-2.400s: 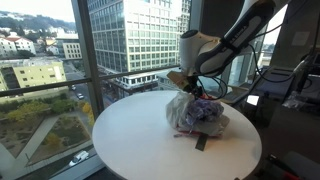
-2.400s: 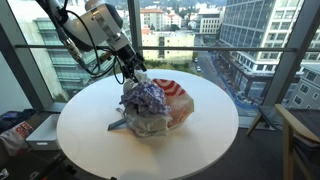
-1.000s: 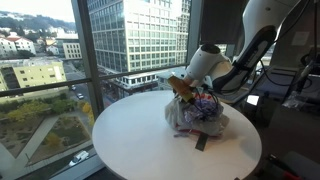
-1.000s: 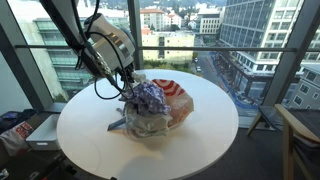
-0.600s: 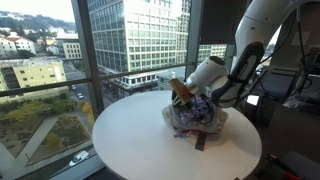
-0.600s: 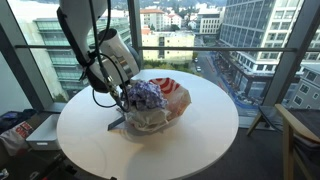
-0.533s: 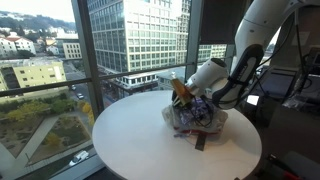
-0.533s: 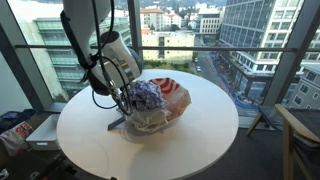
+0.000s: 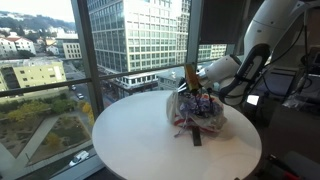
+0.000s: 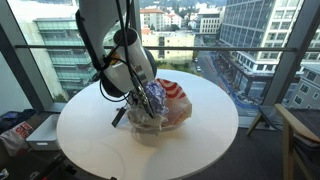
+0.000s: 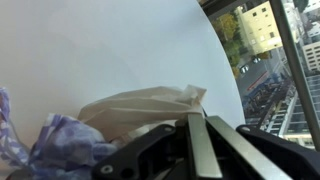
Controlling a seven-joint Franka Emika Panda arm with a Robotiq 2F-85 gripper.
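The black metal gripper (image 11: 197, 150) runs off the wrist view's bottom edge, fingertips visible. The crumpled purple wad (image 11: 55, 145) gets cropped left, and that small dark strip (image 9: 196, 137) is unidentifiable.

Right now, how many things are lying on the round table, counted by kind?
clear plastic bag with purple stuff inside: 1
small black thing: 1
Total: 2
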